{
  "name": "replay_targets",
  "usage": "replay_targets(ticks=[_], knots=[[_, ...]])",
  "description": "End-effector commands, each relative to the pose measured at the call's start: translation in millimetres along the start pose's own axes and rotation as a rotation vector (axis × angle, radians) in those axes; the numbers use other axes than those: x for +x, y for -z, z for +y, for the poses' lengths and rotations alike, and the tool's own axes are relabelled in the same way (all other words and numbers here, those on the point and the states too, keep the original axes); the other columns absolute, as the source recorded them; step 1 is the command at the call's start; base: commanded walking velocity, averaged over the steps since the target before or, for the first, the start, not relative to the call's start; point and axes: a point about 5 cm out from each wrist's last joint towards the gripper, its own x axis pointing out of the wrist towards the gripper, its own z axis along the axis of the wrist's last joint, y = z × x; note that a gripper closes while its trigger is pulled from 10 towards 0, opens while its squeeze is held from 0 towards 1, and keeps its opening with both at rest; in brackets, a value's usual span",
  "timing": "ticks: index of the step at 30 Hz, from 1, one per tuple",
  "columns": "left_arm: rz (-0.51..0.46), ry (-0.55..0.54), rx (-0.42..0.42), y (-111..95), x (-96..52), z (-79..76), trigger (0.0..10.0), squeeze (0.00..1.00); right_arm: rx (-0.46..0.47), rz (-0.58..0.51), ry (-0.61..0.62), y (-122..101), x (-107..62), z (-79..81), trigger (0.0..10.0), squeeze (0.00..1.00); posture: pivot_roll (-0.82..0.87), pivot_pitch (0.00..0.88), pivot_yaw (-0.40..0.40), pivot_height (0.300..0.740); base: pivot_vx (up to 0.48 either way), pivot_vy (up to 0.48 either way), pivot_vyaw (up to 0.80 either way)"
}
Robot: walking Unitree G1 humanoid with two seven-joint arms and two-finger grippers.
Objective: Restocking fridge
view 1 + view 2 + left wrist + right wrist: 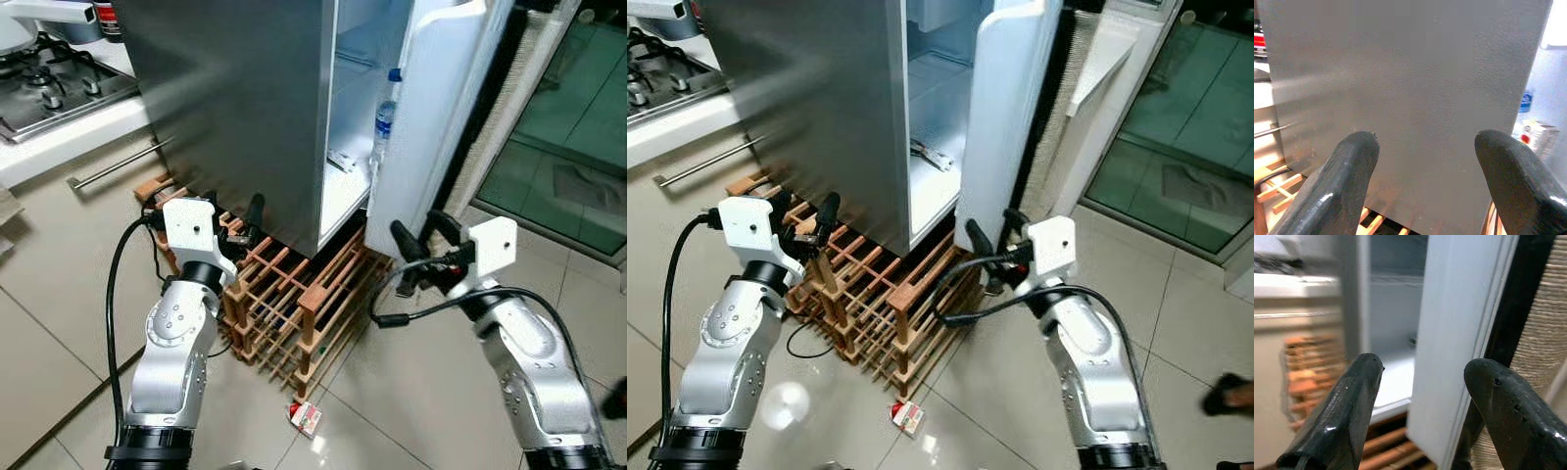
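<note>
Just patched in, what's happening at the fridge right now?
The robot faces the fridge, whose door stands open with a water bottle in its shelf. Both grippers are open and hold nothing: the left gripper sits over the wooden rack by the fridge's steel side, the right gripper near the door's lower edge.

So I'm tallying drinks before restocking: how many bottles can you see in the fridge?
1: a clear water bottle with a blue cap stands in the open fridge door. Others may be hidden behind the door or on shelves out of sight.
</note>
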Motion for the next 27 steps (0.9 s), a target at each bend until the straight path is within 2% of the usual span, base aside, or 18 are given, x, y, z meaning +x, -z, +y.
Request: replay_targets(ticks=[1,3,4,6,7,8,10,13,14,15,18,20,21,27], knots=[[-0.003,0.011,-0.003,-1.1,4.7,-4.0,10.0,0.00,-0.025,0.040,0.130,5.6,-6.5,-25.8,10.0,0.00,-0.12,0.000,-0.016,0.740,0.000,0.000,0.00],[-0.003,0.014,-0.004,-1.2,5.3,-4.3,10.0,0.00,-0.037,0.042,0.140,5.3,-6.9,-28.9,10.0,0.00,-0.12,0.000,-0.016,0.740,0.000,0.000,0.00],[-0.003,0.016,-0.004,-1.3,6.2,-4.7,10.0,0.00,-0.049,0.036,0.172,3.9,-8.0,-35.4,10.0,0.00,-0.12,0.000,-0.016,0.740,0.000,0.000,0.00],[-0.006,0.018,-0.008,-2.3,9.0,-5.2,10.0,0.00,-0.153,0.051,0.308,0.6,-15.0,-59.6,10.0,0.00,-0.13,0.000,-0.005,0.740,0.000,0.000,0.00],[-0.006,0.018,-0.008,-2.3,9.0,-5.2,10.0,0.00,-0.153,0.051,0.308,0.6,-15.0,-59.6,10.0,0.00,-0.13,0.000,-0.005,0.740,0.000,0.000,0.00],[-0.008,0.019,-0.010,-2.9,9.1,-6.0,10.0,0.00,-0.219,0.055,0.431,-2.0,-23.5,-77.4,10.0,0.00,-0.14,0.000,-0.008,0.740,0.000,0.000,0.00],[-0.009,0.018,-0.011,-2.9,9.0,-6.5,10.0,0.00,-0.230,0.047,0.476,-4.1,-27.9,-84.4,10.0,0.00,-0.14,0.000,-0.008,0.740,0.000,0.000,0.00],[-0.003,0.011,-0.015,-1.6,8.6,-6.0,10.0,0.00,-0.202,0.004,0.443,-9.4,-25.4,-76.9,10.0,0.00,-0.14,0.000,-0.005,0.740,0.000,0.000,0.00],[0.000,0.000,-0.015,-1.0,9.2,-5.3,10.0,0.00,-0.168,-0.019,0.410,-11.4,-21.5,-68.8,10.0,0.00,-0.14,0.000,-0.005,0.740,0.000,0.000,0.00],[0.001,-0.029,-0.014,-1.2,10.5,-2.9,10.0,0.00,-0.102,-0.060,0.343,-15.0,-14.0,-51.7,10.0,0.00,-0.14,0.000,-0.005,0.740,0.000,0.000,0.00],[-0.003,-0.107,0.004,-4.3,14.5,3.9,10.0,0.00,-0.021,-0.096,0.267,-18.7,-4.9,-31.2,10.0,0.00,-0.14,0.000,-0.005,0.740,0.000,0.000,0.00],[-0.002,-0.164,0.009,-6.5,17.8,8.7,10.0,0.00,0.004,-0.114,0.245,-20.1,0.3,-21.6,10.0,0.00,-0.14,0.000,-0.005,0.740,0.000,0.000,0.00],[-0.013,-0.217,0.002,-10.6,20.9,13.6,10.0,0.00,0.018,-0.111,0.218,-17.5,7.0,-11.6,10.0,0.00,-0.13,0.000,-0.008,0.740,0.000,0.000,0.52],[-0.032,-0.240,0.011,-16.7,25.1,15.0,10.0,0.00,0.042,-0.102,0.179,-13.6,18.5,0.4,10.0,0.00,-0.12,0.000,-0.010,0.740,0.000,0.000,0.68]])
